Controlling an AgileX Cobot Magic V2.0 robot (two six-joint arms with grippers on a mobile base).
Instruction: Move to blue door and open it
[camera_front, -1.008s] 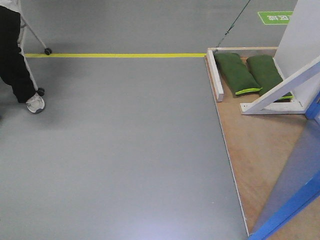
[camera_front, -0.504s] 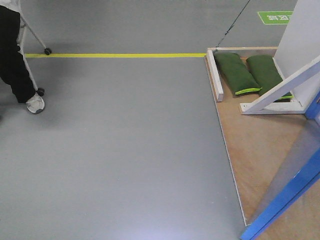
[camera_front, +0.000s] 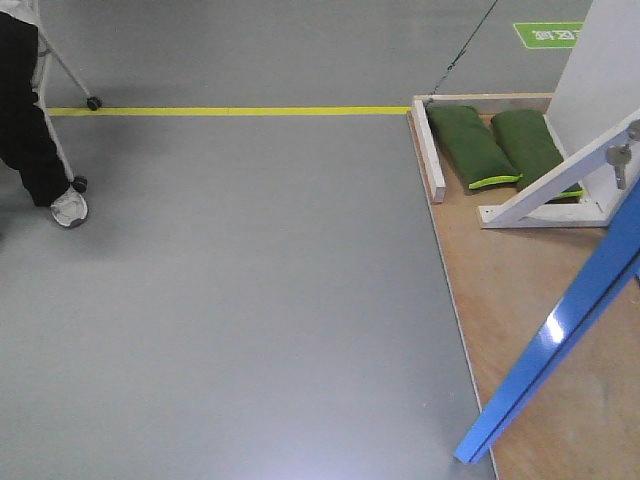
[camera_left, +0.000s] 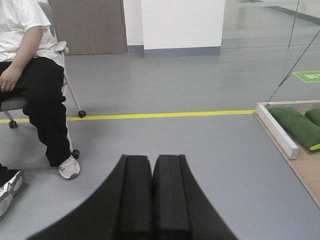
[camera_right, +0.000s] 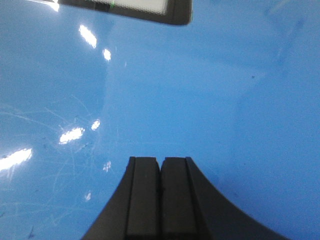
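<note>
Right black gripper (camera_right: 160, 163), closed tight on nothing, points straight at the tall shiny blue door panel (camera_right: 210, 100) close ahead on the robot's right, while the closed left black gripper (camera_left: 152, 161) faces grey floor (camera_left: 200, 145).

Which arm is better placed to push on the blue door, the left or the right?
Probably right. The right tool, shut, points at the blue door, whose panel fills that wrist view. The left tool, also shut, faces grey floor and a seated person, with no door ahead.
</note>
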